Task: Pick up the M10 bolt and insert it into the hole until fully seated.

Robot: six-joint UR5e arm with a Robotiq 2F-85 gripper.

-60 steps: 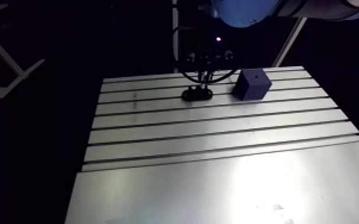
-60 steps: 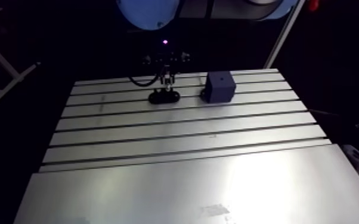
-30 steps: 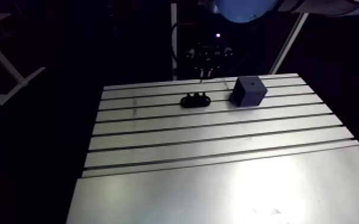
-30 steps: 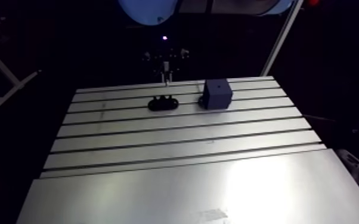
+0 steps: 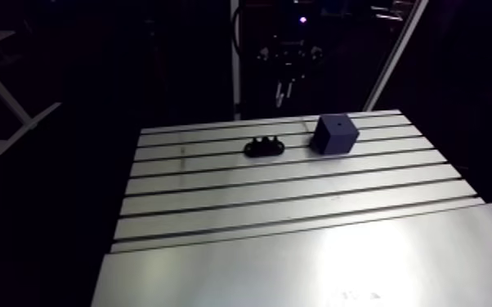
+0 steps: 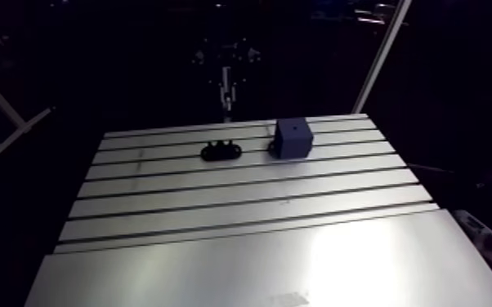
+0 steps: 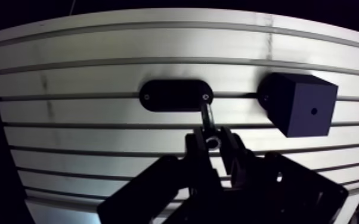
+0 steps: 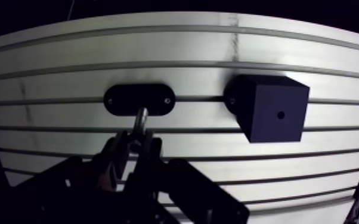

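- The gripper [image 7: 213, 143] is clamped on the M10 bolt [image 7: 207, 117], whose shank sticks out past the fingertips.
- Gripper and bolt hang above the slotted table [image 7: 86, 140], clear of it.
- A black oval holder [image 7: 173, 95] lies on the table.
- Beside it, apart, stands the dark block [image 7: 301, 104] with its hole [image 7: 314, 111].

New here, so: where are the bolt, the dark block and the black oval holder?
bolt [image 7: 207, 117], wrist view, its shank.
dark block [image 7: 306, 104], wrist view, holed face.
black oval holder [image 7: 173, 95], wrist view, its middle.
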